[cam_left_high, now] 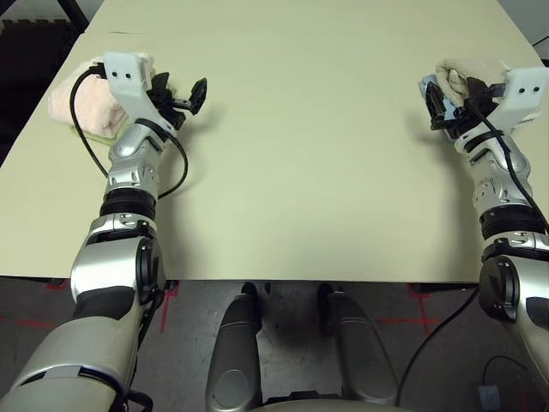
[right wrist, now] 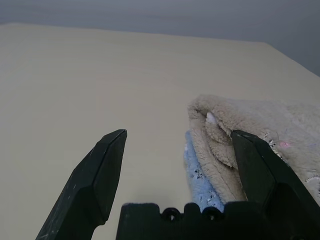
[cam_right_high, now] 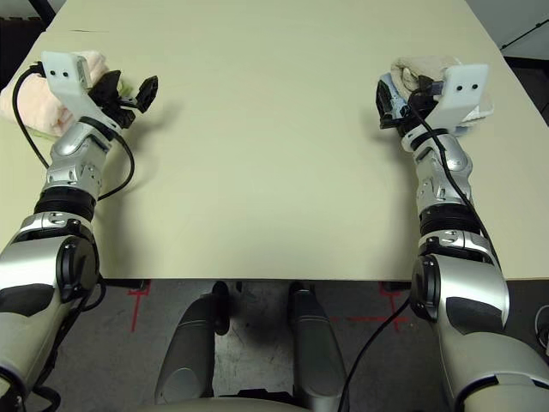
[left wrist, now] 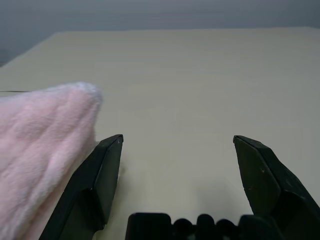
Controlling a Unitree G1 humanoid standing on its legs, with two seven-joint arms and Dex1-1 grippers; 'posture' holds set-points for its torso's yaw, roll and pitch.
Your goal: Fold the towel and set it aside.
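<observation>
The table lies open between the towel and, seemingly, 2 folded towels.

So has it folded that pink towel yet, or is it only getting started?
It looks done. The towel lies folded at the table's left edge, partly behind the left arm. Nothing is in hand: the left gripper and right gripper are both open and empty.

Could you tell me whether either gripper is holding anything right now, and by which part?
Nothing is held. The left gripper is open over bare table beside the pink towel, and the right gripper is open beside the beige towel.
</observation>
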